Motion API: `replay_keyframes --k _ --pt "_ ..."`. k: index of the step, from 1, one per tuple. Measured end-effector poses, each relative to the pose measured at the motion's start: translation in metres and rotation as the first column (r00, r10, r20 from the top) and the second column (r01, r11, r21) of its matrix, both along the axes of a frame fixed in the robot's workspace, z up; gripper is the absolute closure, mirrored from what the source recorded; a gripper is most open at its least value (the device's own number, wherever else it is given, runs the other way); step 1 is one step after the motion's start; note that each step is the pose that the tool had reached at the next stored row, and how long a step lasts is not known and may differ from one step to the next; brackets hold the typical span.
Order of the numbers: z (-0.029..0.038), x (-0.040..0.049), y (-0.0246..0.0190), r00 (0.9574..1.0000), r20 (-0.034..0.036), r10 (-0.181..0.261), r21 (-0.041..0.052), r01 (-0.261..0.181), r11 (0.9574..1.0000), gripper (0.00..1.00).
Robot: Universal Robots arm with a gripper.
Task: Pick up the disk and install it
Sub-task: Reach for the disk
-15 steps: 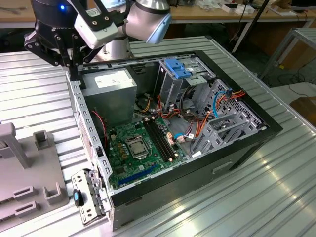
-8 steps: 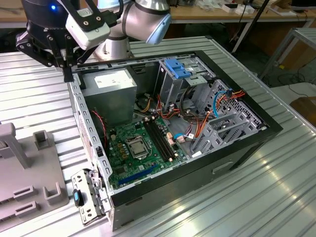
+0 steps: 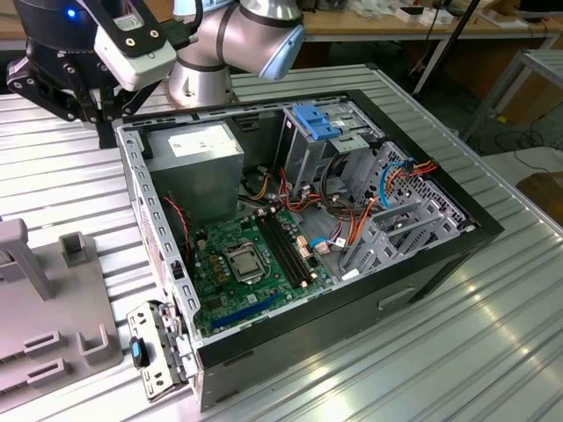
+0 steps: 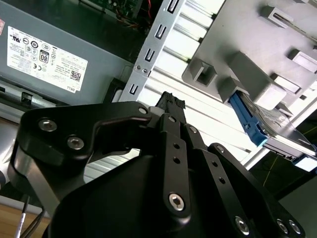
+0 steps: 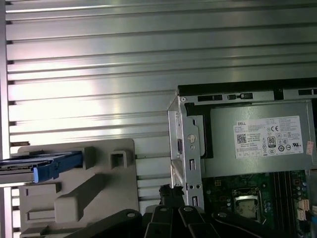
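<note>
Begin on the exterior view's left of the open black and grey metal desktop computer case (image 3: 440,264): you have a pale grey plastic holding fixture (image 3: 53,316) with raised blocks and slots, resting on the ribbed aluminium table (image 3: 457,352) just beside the case. The flat grey metal disk (image 5: 42,166), framed by its bright blue plastic carrier rail, sits slotted in that fixture on the side away from the case, and nothing is touching it. Your black linked-finger gripper (image 4: 171,100) is well apart from the disk; in the exterior view it hangs over the table just off the case's corner nearest the power supply. In both wrist views its fingertips are pressed together with nothing between them, so you are carrying nothing. Inside the case, the large grey metal power supply box (image 3: 193,156) fills that same corner. The green circuit board (image 3: 255,264) lies flat on the case floor beside it. Towards the case's end at the exterior view's right, a fixed blue plastic bracket (image 3: 317,121) sits on top of the grey metal drive cage (image 3: 339,163). Red and orange wires (image 3: 356,220) run loosely beside the cage
</note>
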State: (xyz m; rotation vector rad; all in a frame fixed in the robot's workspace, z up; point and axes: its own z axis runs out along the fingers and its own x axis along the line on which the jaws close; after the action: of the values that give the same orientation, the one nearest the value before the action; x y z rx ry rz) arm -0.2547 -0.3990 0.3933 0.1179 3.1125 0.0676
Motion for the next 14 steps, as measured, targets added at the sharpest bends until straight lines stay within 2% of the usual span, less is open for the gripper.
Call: replay_keyframes --k 14 --pt "0.0 -0.0235 -0.0001 1.0 0.0 0.0 0.0 0.0 1.0 0.89"
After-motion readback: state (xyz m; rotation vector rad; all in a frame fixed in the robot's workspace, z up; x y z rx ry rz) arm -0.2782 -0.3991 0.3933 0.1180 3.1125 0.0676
